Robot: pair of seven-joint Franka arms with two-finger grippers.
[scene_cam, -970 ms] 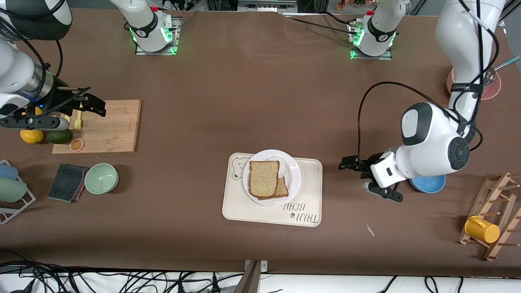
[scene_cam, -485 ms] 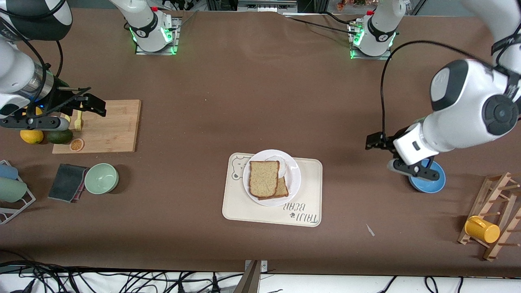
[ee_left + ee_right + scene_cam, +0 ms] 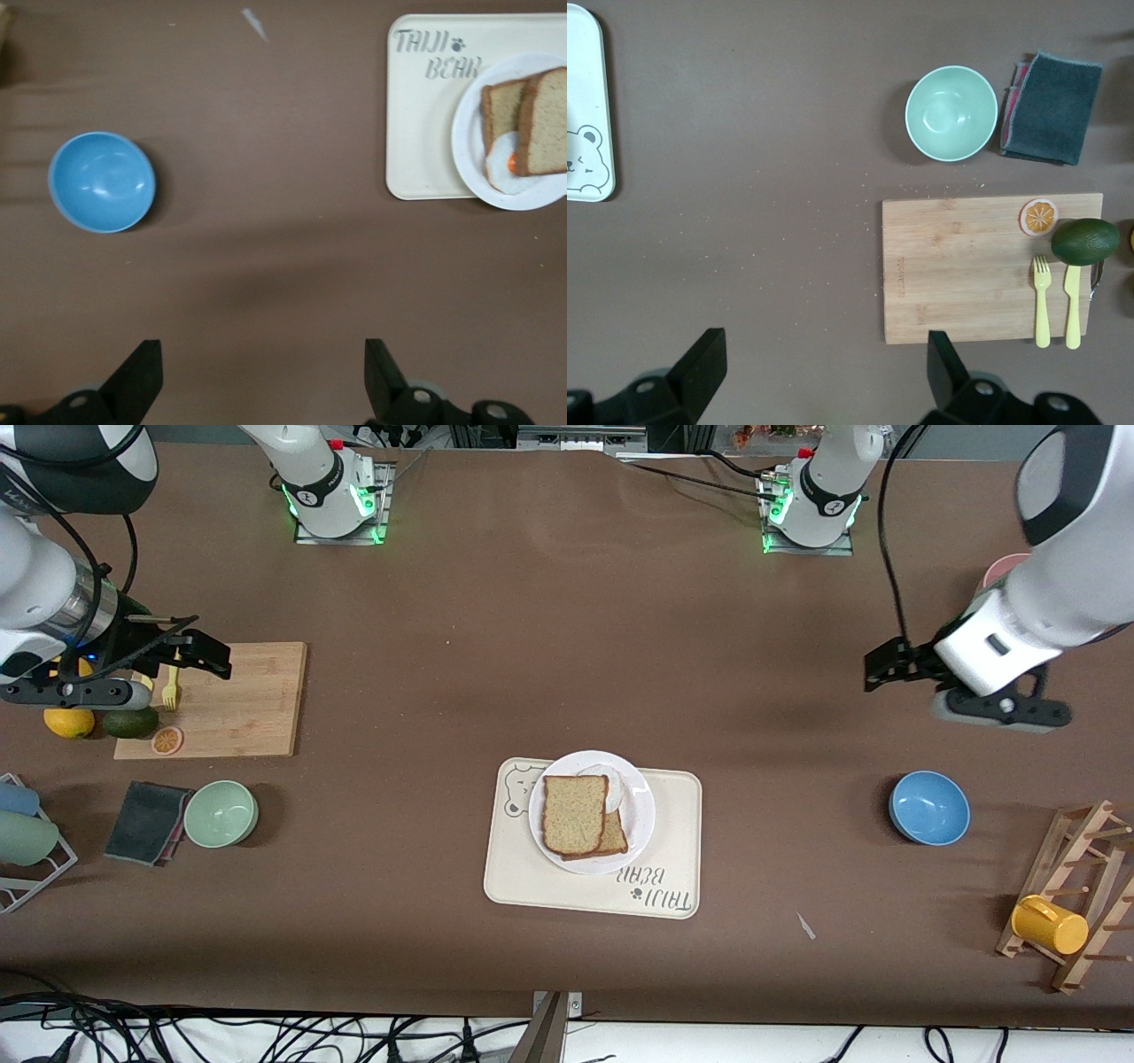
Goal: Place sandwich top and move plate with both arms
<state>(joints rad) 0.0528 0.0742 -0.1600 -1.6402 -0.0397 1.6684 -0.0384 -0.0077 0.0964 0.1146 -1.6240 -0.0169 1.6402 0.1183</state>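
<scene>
The left gripper (image 3: 886, 676) hangs with its fingers apart and empty over bare table toward the left arm's end, well apart from the plate (image 3: 640, 815) and with a blue bowl (image 3: 928, 807) on the table near it. The right gripper (image 3: 205, 654) waits over a wooden cutting board (image 3: 239, 704) at the right arm's end, fingers apart and empty. Between the grippers, the sandwich top (image 3: 574, 813) lies on a darker bread slice (image 3: 615, 838) on the plate, which sits on a cream tray (image 3: 673, 868).
</scene>
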